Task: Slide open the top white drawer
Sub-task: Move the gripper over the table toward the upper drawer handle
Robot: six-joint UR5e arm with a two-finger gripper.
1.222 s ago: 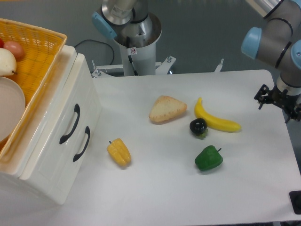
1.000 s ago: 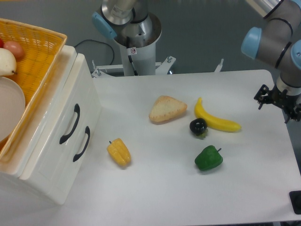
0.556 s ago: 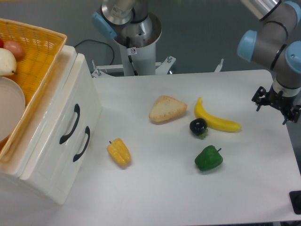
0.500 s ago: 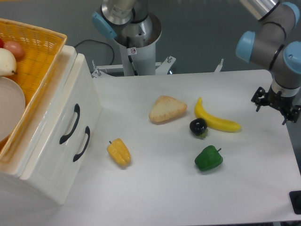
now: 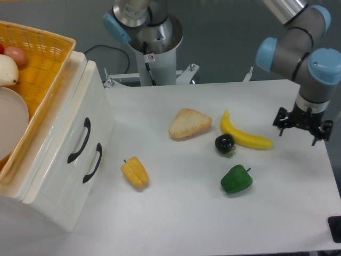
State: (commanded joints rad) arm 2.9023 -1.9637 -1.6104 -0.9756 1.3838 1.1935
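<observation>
Nearest on the white bench point(image 5: 176, 213), a green bell pepper point(image 5: 236, 180) lies by itself, and a yellow bell pepper point(image 5: 135, 172) sits well to its left, close to the front of the white cabinet point(image 5: 37, 208). That cabinet stands at the bench's left end with both drawers shut. The top white drawer point(image 5: 72, 125) is the upper of the two, its curved black handle point(image 5: 79, 140) just above and left of the lower drawer's handle point(image 5: 92, 162). A little farther back than the green pepper rests a small dark eggplant point(image 5: 224, 143), touching a banana point(image 5: 244, 136), and left of those lies a wedge of bread point(image 5: 189, 124). A yellow woven basket point(image 5: 45, 64) sits on top of the cabinet. Far from the cabinet, past the banana's right tip, the gripper point(image 5: 302, 127) hangs over the bench with its fingers spread apart, holding nothing.
</observation>
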